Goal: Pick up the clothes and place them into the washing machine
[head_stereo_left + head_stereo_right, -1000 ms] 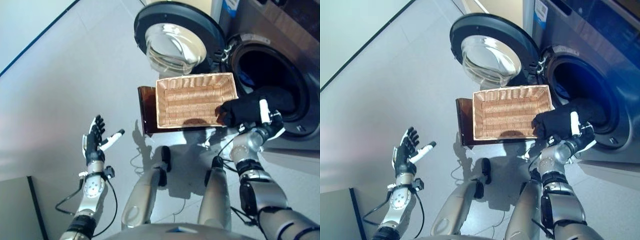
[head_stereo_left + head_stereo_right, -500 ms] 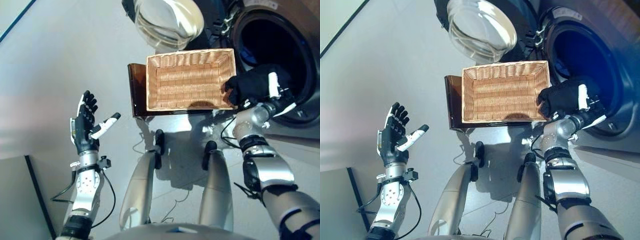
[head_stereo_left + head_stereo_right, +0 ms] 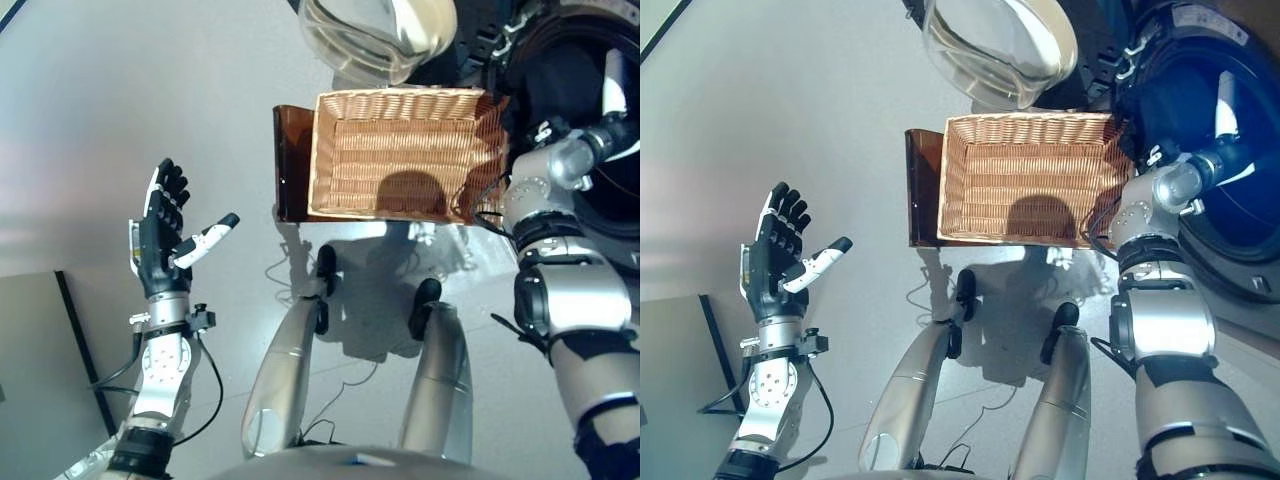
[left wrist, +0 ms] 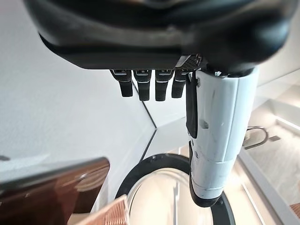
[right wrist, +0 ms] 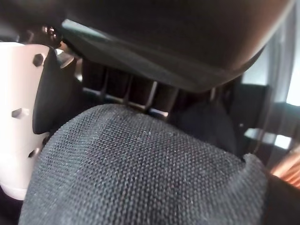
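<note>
Wicker basket (image 3: pixel 395 150) on brown stand (image 3: pixel 288 160), pale floor (image 3: pixel 150 90); possibly tiled.

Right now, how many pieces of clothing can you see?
1: a dark garment held in the right hand, which reaches into the washing machine drum. The wicker basket looks empty; anything already inside the drum would be hidden.

right hand (image 3: pixel 1225 110) with dark garment (image 5: pixel 140 173) now inside drum (image 3: pixel 1200 200)
</note>
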Motion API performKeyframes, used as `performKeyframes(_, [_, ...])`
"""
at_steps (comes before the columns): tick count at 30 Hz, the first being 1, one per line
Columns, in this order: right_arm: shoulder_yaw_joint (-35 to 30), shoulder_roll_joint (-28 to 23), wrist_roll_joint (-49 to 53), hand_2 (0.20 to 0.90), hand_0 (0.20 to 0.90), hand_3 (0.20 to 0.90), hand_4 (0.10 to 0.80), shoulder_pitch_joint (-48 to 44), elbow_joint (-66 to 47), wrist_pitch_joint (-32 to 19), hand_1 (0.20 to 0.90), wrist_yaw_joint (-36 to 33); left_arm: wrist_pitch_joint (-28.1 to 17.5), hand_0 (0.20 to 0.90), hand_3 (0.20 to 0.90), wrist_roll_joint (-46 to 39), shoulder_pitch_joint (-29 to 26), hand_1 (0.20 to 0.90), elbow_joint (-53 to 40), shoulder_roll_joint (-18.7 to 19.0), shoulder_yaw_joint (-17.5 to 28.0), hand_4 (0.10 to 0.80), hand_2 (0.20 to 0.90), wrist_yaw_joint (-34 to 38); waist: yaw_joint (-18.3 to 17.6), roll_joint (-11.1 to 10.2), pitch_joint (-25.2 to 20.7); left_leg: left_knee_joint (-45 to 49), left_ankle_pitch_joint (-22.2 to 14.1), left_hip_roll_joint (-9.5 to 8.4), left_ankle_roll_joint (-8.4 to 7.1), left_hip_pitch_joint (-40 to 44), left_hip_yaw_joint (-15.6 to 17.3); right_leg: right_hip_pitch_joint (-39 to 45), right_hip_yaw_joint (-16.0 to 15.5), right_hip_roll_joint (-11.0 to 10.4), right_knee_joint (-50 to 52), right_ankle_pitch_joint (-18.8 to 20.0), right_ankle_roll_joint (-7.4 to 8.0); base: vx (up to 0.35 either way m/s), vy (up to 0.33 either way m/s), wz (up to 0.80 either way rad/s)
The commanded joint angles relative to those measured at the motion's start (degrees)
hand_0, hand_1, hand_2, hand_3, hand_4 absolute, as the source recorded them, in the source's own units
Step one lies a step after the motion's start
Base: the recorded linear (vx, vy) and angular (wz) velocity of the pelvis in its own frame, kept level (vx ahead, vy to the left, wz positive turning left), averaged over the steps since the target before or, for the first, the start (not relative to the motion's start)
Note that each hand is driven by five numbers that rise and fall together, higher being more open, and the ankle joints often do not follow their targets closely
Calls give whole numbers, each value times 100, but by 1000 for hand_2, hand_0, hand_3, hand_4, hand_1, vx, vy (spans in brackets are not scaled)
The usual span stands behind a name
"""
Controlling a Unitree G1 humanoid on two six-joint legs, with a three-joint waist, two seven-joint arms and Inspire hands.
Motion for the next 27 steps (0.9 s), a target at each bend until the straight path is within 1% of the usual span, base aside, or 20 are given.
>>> performKeyframes(1, [515, -726, -694, 200, 200, 200, 300, -523, -376, -525, 200, -314, -718, 900, 900, -16, -89, 900, -598, 340, 428, 800, 900, 383, 108, -115, -503, 451, -895, -231, -13, -96, 194, 270, 38, 234, -976, 348, -164, 25, 52, 23])
performKeyframes(3, [586, -882, -913, 200, 200, 200, 300, -648, -309, -450, 200, -514, -715, 900, 900, 51, -80, 900, -644, 352, 467, 800, 900, 455, 123, -109, -518, 390, -871, -260, -11, -106, 202, 246, 44, 218, -990, 352, -163, 7, 47, 14])
performKeyframes(5, [607, -1094, -1155, 200, 200, 200, 300, -821, -224, -399, 200, -893, -703, 900, 900, 172, -78, 900, -718, 315, 527, 800, 900, 627, 143, -57, -523, 373, -851, -270, -17, -193, 202, 160, 69, 195, -967, 341, -171, -7, 36, 3])
performKeyframes(7, [622, -1153, -1244, 200, 200, 200, 300, -829, -211, -348, 200, -982, -697, 900, 900, 203, -64, 900, -750, 304, 523, 800, 900, 658, 147, -41, -525, 375, -847, -266, -20, -215, 202, 131, 72, 188, -948, 336, -172, 1, 11, 3])
performKeyframes(9, [607, -1304, -1404, 200, 200, 200, 300, -763, -118, -229, 200, -1143, -689, 900, 900, 258, 58, 900, -794, 289, 558, 800, 900, 710, 128, 17, -527, 342, -848, -261, -7, -209, 200, 107, 111, 189, -954, 343, -165, 21, 23, 4])
performKeyframes(11, [501, -1290, -1360, 200, 200, 200, 300, -633, -97, -217, 200, -1172, -693, 900, 900, 206, 49, 900, -791, 263, 585, 800, 900, 759, 92, 43, -528, 285, -842, -268, -6, -167, 218, 131, 146, 211, -995, 351, -152, 17, 9, 0])
performKeyframes(15, [368, -1226, -1294, 200, 200, 200, 300, -428, -145, -215, 200, -1103, -749, 900, 900, 136, 1, 900, -752, 234, 616, 800, 900, 781, 48, 76, -478, 272, -868, -261, 18, -94, 295, 179, 232, 240, -1051, 371, -144, 16, 26, -7])
performKeyframes(16, [303, -1200, -1307, 200, 200, 200, 300, -289, -195, -196, 200, -1057, -781, 900, 900, 101, -30, 900, -791, 209, 651, 800, 900, 761, -4, 121, -445, 289, -878, -248, 31, -85, 338, 167, 294, 255, -1054, 385, -145, 13, 31, -23])
performKeyframes(23, [223, -1131, -1313, 200, 200, 200, 300, -114, -201, -154, 200, -939, -859, 900, 900, -17, 3, 900, -977, 192, 552, 800, 900, 544, -70, 232, -399, 231, -866, -206, 44, 25, 441, 187, 441, 322, -1153, 422, -131, 13, 5, -22])
performKeyframes(25, [208, -1109, -1284, 200, 200, 200, 300, -63, -195, -142, 200, -862, -871, 900, 900, -77, 51, 900, -993, 193, 513, 800, 900, 467, -78, 238, -396, 160, -835, -184, 46, 97, 470, 218, 466, 353, -1236, 463, -122, -26, -18, -18])
performKeyframes(26, [239, -1005, -1221, 200, 200, 200, 300, -16, -157, -134, 200, -744, -854, 900, 900, -140, 67, 900, -1033, 178, 467, 800, 900, 403, -90, 247, -357, 78, -663, -143, 75, 130, 528, 205, 429, 390, -1330, 643, -139, -73, -23, -17])
performKeyframes(27, [291, -916, -1185, 200, 200, 200, 300, 25, -101, -116, 200, -647, -852, 900, 900, -171, 66, 900, -1044, 186, 447, 800, 900, 366, -102, 235, -362, 23, -645, -133, 80, 195, 535, 242, 442, 421, -1376, 669, -135, 21, -19, -17])
